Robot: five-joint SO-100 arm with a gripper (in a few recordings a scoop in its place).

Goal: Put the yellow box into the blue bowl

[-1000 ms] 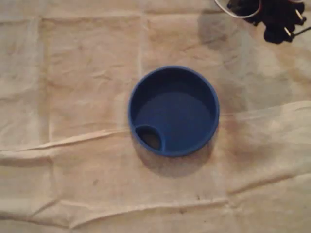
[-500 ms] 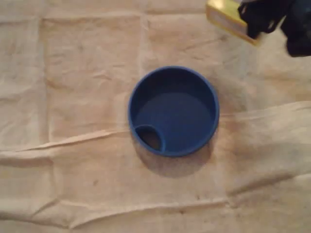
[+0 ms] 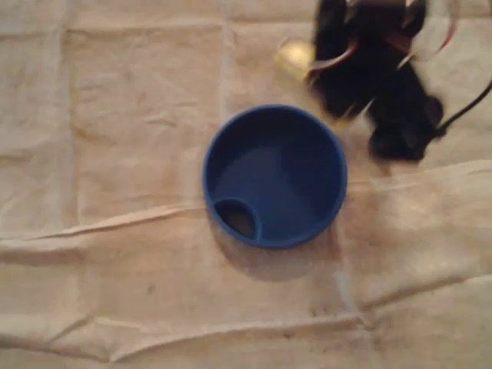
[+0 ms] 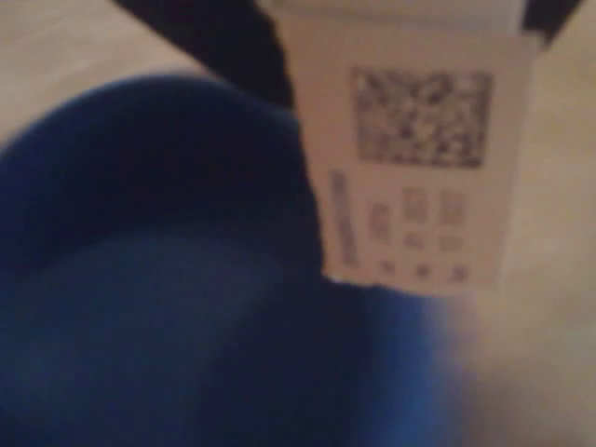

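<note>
In the overhead view the blue bowl (image 3: 274,175) sits mid-table, with a small round pocket (image 3: 237,217) at its lower left rim. My black gripper (image 3: 323,68) is blurred just above the bowl's upper right rim, shut on the yellow box (image 3: 294,55), whose end pokes out to the left. In the wrist view the box's pale end face with a QR code (image 4: 419,158) hangs close to the camera. The bowl (image 4: 186,289) lies below it and to the left. The box is over the bowl's edge, part over the cloth.
A wrinkled beige cloth (image 3: 115,154) covers the whole table, with raised folds running across below the bowl. The arm's cables (image 3: 438,31) trail at the top right. Open cloth lies left of and below the bowl.
The arm has come in from the top right corner and moved down and left toward the bowl, carrying the yellow box. The bowl has not moved.
</note>
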